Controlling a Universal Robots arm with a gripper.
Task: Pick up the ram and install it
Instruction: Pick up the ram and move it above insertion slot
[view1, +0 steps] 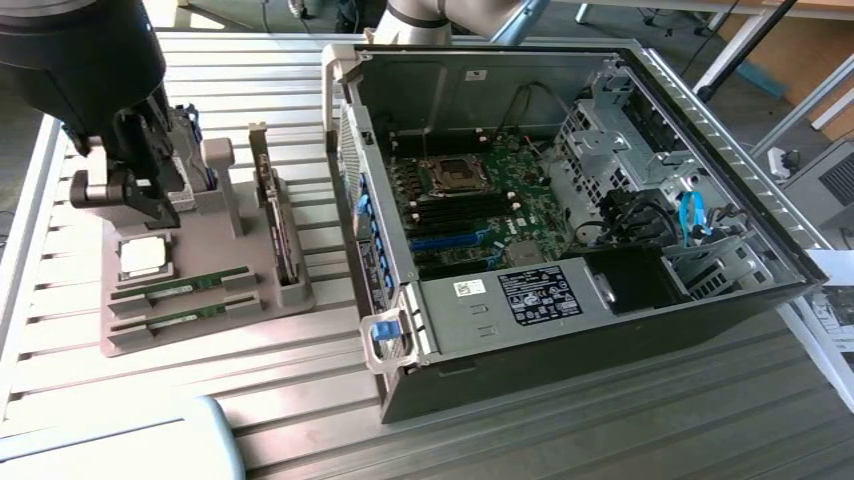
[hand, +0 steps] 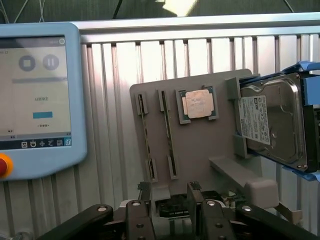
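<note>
Ram (hand: 145, 134) edge-on, label perhaps hidden.

The hard drive (hand: 272, 125) beyond the end effector (hand: 168, 192) is cut off at the edge; screen text on the pendant (hand: 40, 100) is unreadable.

The pendant screen (hand: 35, 90) shows stop and pause symbols; the hard drive label (hand: 254, 120) is unreadable.

Open computer case (view1: 561, 375), grey parts tray (hand: 200, 145), processor chip (hand: 199, 104), hard drive (hand: 275, 125), teach pendant (hand: 35, 100), slatted table (view1: 641, 430).
</note>
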